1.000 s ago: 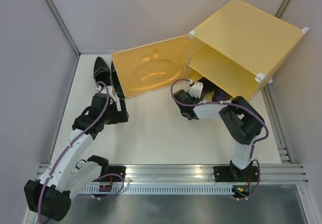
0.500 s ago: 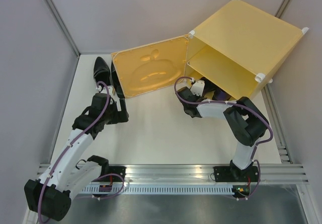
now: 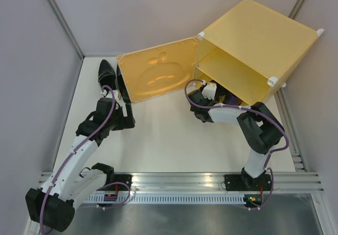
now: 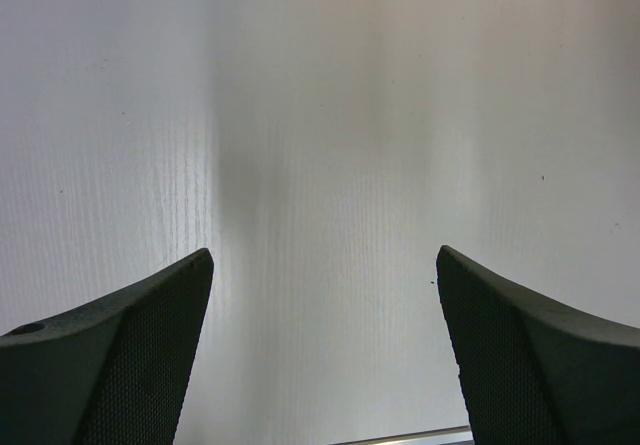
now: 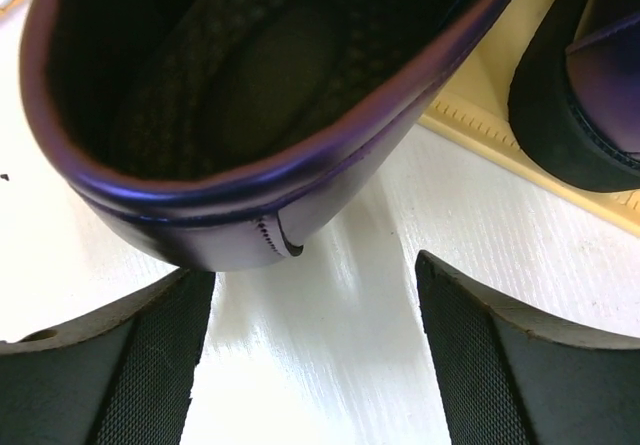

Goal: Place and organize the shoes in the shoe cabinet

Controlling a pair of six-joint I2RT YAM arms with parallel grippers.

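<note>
The yellow shoe cabinet [image 3: 253, 39] stands at the back right, its apple-embossed door [image 3: 158, 76] swung open to the left. My right gripper [image 5: 312, 270] is open at the mouth of the lower compartment [image 3: 207, 86]. The heel of a dark purple shoe [image 5: 250, 115] lies just beyond its fingers, released and over the white table. A second purple shoe [image 5: 590, 95] rests on the cabinet's floor [image 5: 520, 155] to the right. Two black shoes lie by the door at the far left. My left gripper [image 4: 322, 255] hangs open over bare table [image 3: 128, 120].
Grey walls close in the white table [image 3: 158, 145] on the left, back and right. A metal rail [image 3: 185, 179] runs along the near edge by the arm bases. The open door stands between the black shoes and the cabinet.
My right gripper has opened and let go of the purple shoe's heel after pushing a little toward the cabinet. The left arm has not moved.
</note>
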